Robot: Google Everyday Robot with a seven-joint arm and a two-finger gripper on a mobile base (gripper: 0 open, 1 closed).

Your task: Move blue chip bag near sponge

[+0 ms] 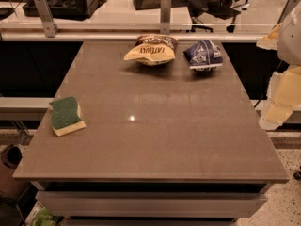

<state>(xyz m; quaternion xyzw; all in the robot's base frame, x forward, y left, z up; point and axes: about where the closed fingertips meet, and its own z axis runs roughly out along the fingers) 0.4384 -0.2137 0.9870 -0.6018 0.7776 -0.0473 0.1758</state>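
Note:
The blue chip bag (203, 55) is a crumpled dark-blue foil bag with white lettering. It lies at the far right of the table top. The sponge (65, 115), green on top with a pale yellow base, lies at the table's left edge, nearer the front. My gripper (281, 95) is a pale shape at the right edge of the view. It is off the table's right side, to the right of the blue bag and nearer the front than it, touching nothing.
A yellow-and-brown chip bag (151, 50) lies just left of the blue bag at the far side. The brown table (155, 140) has a metal rail (94, 34) and glass partition behind it. A dark bin (10, 166) stands on the floor at left.

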